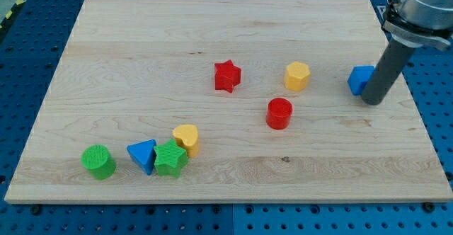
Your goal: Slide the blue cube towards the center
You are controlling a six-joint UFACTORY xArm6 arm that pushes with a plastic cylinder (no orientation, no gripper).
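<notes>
The blue cube [360, 79] sits on the wooden board [141, 51] near the view's right edge, at mid height. My rod comes down from the view's top right, and my tip [373, 101] rests on the board right against the cube's right side, partly covering it.
A yellow hexagonal block [297, 76], a red star [227, 76] and a red cylinder [279, 113] lie left of the cube. At the bottom left are a yellow heart [187, 137], a green star [170, 158], a blue triangular block [143, 155] and a green cylinder [98, 161].
</notes>
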